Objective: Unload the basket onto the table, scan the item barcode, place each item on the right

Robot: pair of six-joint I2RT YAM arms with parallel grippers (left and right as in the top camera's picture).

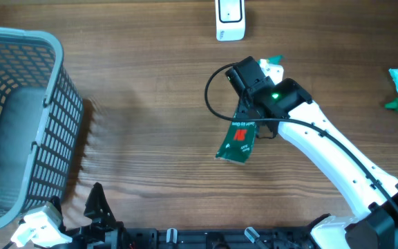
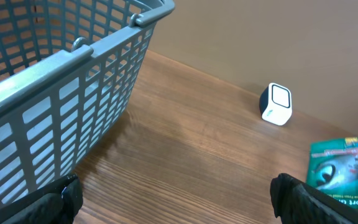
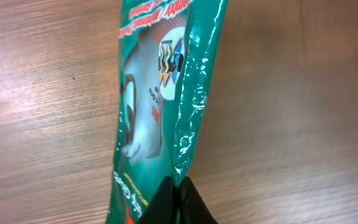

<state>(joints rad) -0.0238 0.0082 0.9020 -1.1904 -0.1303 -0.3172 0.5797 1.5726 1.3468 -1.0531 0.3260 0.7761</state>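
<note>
Pinched at green packet (image 1: pixel 238 142) edge with right gripper (image 3: pixel 178 200) closed tight, leaving faces clear for scanner (image 1: pixel 230 19). Left gripper (image 2: pixel 179 205) spread wide, empty.

A shiny green packet (image 3: pixel 166 81) fills the middle of the picture. It runs from the top edge down to the bottom. The right pincer (image 3: pixel 179 198) is black and sits at the bottom. Its two tips are pressed together on the packet's thin, crinkly edge. The packet has a white picture on it, with little orange and blue zigzag marks. There are small white letters lower down, too blurry to read. Behind it is the brown wooden worktop (image 3: pixel 291 112).
</note>
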